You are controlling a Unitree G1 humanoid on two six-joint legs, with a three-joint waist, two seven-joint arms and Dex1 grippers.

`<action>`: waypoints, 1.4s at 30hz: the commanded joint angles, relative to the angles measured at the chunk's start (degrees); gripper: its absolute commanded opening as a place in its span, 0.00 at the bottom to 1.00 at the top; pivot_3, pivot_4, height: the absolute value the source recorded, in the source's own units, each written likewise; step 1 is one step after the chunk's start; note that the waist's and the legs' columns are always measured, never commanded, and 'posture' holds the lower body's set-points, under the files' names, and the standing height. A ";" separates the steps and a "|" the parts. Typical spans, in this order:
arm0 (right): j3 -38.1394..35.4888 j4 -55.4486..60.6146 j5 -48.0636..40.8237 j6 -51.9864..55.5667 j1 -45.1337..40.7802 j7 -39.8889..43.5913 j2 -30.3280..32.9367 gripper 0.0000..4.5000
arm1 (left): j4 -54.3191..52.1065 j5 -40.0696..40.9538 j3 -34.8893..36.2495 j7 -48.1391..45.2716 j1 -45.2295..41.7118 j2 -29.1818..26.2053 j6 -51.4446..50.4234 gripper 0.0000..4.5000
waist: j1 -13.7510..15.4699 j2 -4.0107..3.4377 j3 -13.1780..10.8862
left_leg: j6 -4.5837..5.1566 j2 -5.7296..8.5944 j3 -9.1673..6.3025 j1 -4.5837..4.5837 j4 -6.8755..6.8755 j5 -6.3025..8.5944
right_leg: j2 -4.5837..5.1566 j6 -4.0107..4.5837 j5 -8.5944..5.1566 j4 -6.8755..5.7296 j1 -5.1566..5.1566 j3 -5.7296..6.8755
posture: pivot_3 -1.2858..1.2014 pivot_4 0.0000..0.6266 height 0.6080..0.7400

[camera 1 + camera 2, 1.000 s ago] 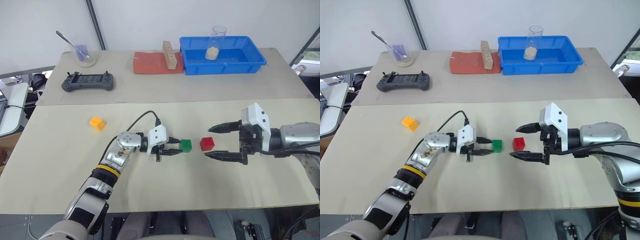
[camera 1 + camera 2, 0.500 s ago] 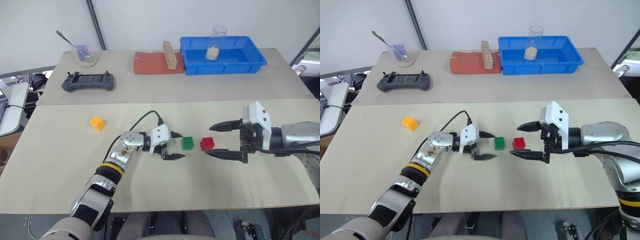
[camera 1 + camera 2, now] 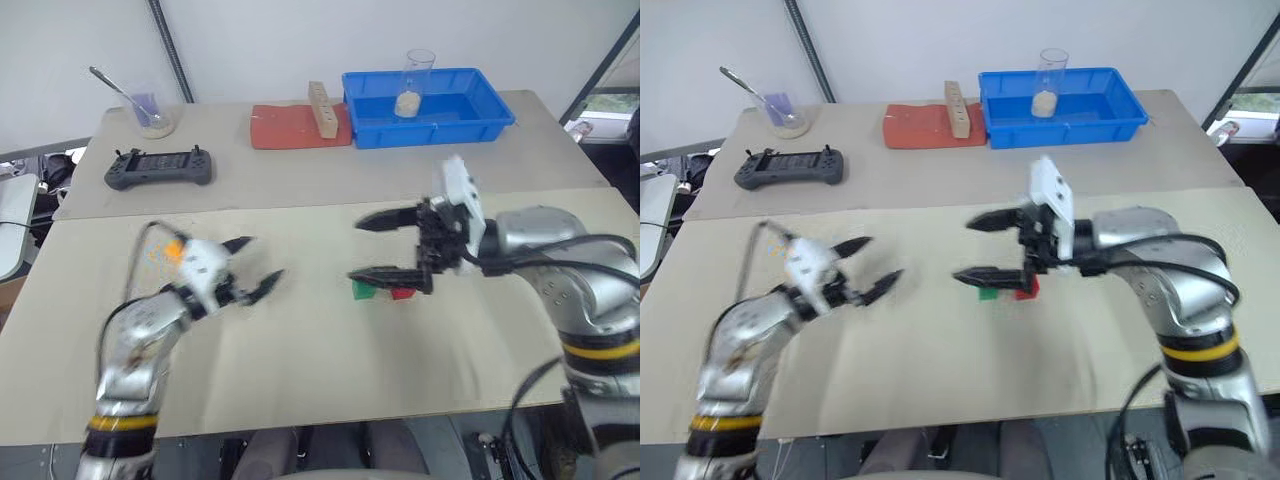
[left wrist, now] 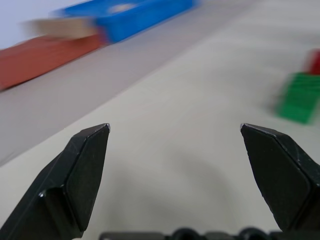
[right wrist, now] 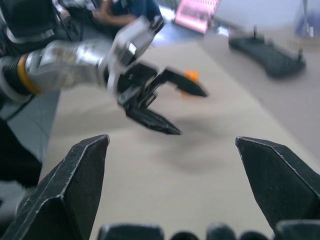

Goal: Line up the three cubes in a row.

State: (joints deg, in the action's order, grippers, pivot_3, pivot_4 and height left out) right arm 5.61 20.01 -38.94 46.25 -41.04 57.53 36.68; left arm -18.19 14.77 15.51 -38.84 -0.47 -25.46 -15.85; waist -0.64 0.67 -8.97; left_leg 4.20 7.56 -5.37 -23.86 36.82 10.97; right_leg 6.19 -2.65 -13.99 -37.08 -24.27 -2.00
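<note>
Green cube (image 3: 362,290) just short of red cube (image 3: 402,293), paired for the row; both tools, left (image 3: 256,266) and right (image 3: 368,249), gape wide, empty.

Head stereo pair looking down over table (image 3: 300,350), wrist cameras low, near-level

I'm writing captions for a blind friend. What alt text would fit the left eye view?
Two robot arms reach over a pale table, each with an open black pincer: the left pincer empty, the right pincer above a green cube and a red cube side by side. An orange-yellow cube lies far left; a blue tray stands behind.
</note>
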 commanded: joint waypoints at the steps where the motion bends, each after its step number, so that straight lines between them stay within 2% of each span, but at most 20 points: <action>1: 0.49 0.53 -2.14 3.28 -4.34 -2.41 -2.54 1.00 | -2.58 3.31 10.18 3.91 2.53 -2.28 -1.49 0.99 | 0.95 0.00 0.00 | -0.09 -0.09 -0.02 0.04 0.00 0.03 | -0.04 0.09 0.05 0.03 0.00 0.08 | 0.52 0.24 1.00; 4: 1.05 -0.17 -2.28 4.49 -6.44 -2.89 -4.33 1.00 | 2.18 4.61 13.61 3.40 3.19 -4.40 -0.90 0.99 | 2.09 0.00 0.00 | -0.41 -0.09 -0.07 0.14 0.01 0.19 | -0.14 0.12 0.07 0.14 0.01 0.31 | 0.52 0.24 1.00; 8: 2.08 -1.35 -0.26 3.40 -7.06 -2.95 -5.02 1.00 | 13.06 4.88 11.16 -1.48 0.10 -7.35 1.67 0.99 | 2.40 0.01 0.01 | -0.43 0.01 -0.06 0.15 0.03 0.20 | -0.07 0.13 0.10 0.16 0.04 0.30 | 0.52 0.24 1.00; 20: -0.79 2.17 -1.31 6.88 -5.29 -6.25 -2.07 1.00 | 48.25 -1.10 1.11 -6.90 -21.27 -9.71 14.48 0.99 | 0.98 0.04 0.03 | -0.31 0.00 -0.04 0.09 0.01 0.16 | -0.01 0.20 0.15 0.00 -0.01 0.46 | 0.52 0.24 1.00; 23: -1.70 3.29 -2.03 7.86 -4.82 -7.42 -1.54 1.00 | 52.49 -1.43 0.10 -7.87 -23.29 -9.65 16.77 0.79 | 0.45 0.04 0.03 | -0.26 -0.03 -0.04 0.08 0.01 0.16 | 0.07 0.24 0.17 -0.01 -0.04 0.66 | 0.52 0.24 1.00; 25: -2.13 3.72 -2.34 8.31 -4.67 -8.11 -1.41 1.00 | 53.85 -1.32 -0.18 -8.18 -23.93 -9.70 17.70 0.58 | 0.22 0.04 0.02 | -0.22 -0.07 -0.04 0.07 0.01 0.15 | 0.23 0.30 0.21 -0.01 -0.04 0.84 | 0.52 0.24 1.00; 27: -2.39 3.96 -2.48 8.65 -4.57 -8.66 -1.34 1.00 | 54.61 -1.18 -0.37 -8.35 -24.27 -9.74 18.26 0.35 | 0.11 0.04 0.02 | -0.22 -0.10 -0.04 0.07 0.01 0.15 | 0.24 0.36 0.24 -0.01 -0.05 0.99 | 0.52 0.24 1.00; 28: -2.44 4.07 -2.48 8.73 -4.51 -8.80 -1.25 1.00 | 54.86 -1.13 -0.41 -8.38 -24.37 -9.74 18.45 0.31 | 0.07 0.04 0.02 | -0.22 -0.12 -0.04 0.07 0.01 0.15 | 0.25 0.38 0.25 0.00 -0.05 1.03 | 0.52 0.24 1.00; 31: -2.70 4.24 -2.71 8.90 -4.17 -9.16 -1.05 1.00 | 53.63 -0.91 -0.70 -8.56 -23.94 -9.43 18.44 0.31 | -0.03 0.04 0.02 | -0.22 -0.13 -0.04 0.07 0.01 0.14 | 0.25 0.39 0.26 0.00 -0.05 1.04 | 0.52 0.24 1.00; 34: -3.08 4.24 -2.45 8.39 -3.29 -8.76 0.42 1.00 | 45.50 0.48 -2.66 -10.67 -23.02 -8.73 15.60 0.31 | 0.12 0.05 0.02 | -0.07 -0.13 -0.04 0.06 0.01 0.06 | 0.25 0.39 0.26 0.00 -0.04 1.05 | 0.52 0.24 1.00; 38: -3.14 5.69 -0.17 4.14 1.62 -2.77 7.78 1.00 | 28.30 2.51 -10.75 -18.95 -21.66 -9.20 9.73 0.31 | 1.31 0.06 0.01 | -0.16 -0.08 -0.04 0.02 0.03 0.12 | 0.25 0.38 0.26 0.08 -0.01 1.09 | 0.52 0.24 1.00; 42: -3.59 7.50 1.88 -0.97 8.53 2.37 14.05 1.00 | 17.87 2.30 -19.65 -26.34 -21.40 -9.39 7.58 0.31 | 1.29 0.06 0.01 | -0.29 -0.04 -0.01 0.01 0.06 0.23 | 0.26 0.35 0.28 0.19 0.07 1.07 | 0.52 0.24 1.00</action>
State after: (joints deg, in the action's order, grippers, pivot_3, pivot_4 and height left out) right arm 3.85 25.31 -37.40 48.02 -32.67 58.15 49.89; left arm 3.39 16.20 -1.87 -62.78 -21.81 -34.48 -7.74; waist 0.65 0.72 -8.96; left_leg 3.93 7.49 -5.38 -23.85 36.87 11.19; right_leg 6.47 -2.29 -13.71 -36.88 -24.21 -0.94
